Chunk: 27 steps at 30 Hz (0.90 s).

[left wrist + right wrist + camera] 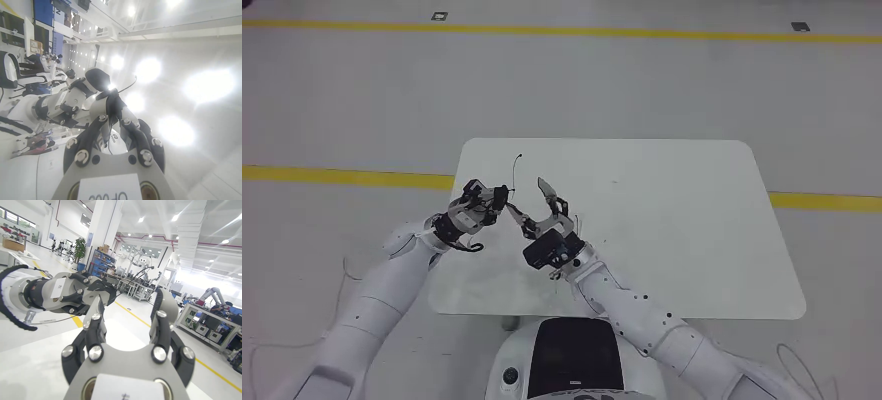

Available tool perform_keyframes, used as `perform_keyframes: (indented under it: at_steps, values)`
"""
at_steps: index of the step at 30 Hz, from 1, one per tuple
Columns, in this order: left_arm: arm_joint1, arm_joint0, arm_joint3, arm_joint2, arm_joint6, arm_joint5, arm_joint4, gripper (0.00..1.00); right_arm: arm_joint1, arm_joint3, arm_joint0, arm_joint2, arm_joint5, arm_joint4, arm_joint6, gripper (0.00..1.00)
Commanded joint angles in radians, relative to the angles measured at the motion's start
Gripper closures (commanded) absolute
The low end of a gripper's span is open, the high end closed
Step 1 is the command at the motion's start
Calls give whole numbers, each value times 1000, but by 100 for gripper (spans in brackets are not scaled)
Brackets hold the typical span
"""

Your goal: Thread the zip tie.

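Left end effector [485,203] was clamped shut on the black zip tie [515,170], held up over the near-left part of the table [672,220]. The thin tail was seen arcing up and away from the fingertips. Right end effector [130,302] was spread wide with nothing gripped, just beside the left one. The tie's head couldn't be made out between the left fingers. Step judged as: tail to be taken by the right end effector and fed into the head. The tail looked thin and springy, so it would best be pinched near the tip with little free length, otherwise it would likely be deflected off the slot. Left grip should be kept firm and steady so the head isn't rotated. A slow approach along the tail's curve was advised; main risk judged: strap knocked sideways before closure.
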Motion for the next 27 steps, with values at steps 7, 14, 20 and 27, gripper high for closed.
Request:
perform_keyframes:
  at_steps: [7, 14, 20, 27]
  values:
    - [0, 0, 0, 0, 0, 0, 0, 100, -9, 13, 2, 2, -8, 0, 2, 78]
    - [0, 0, 0, 0, 0, 0, 0, 100, -16, 23, 7, -3, -17, 0, 7, 76]
    - [0, 0, 0, 0, 0, 0, 0, 100, -23, 32, 10, -4, -24, 0, 11, 78]
    - [0, 0, 0, 0, 0, 0, 0, 100, -30, 42, 13, -3, -29, 0, 10, 86]
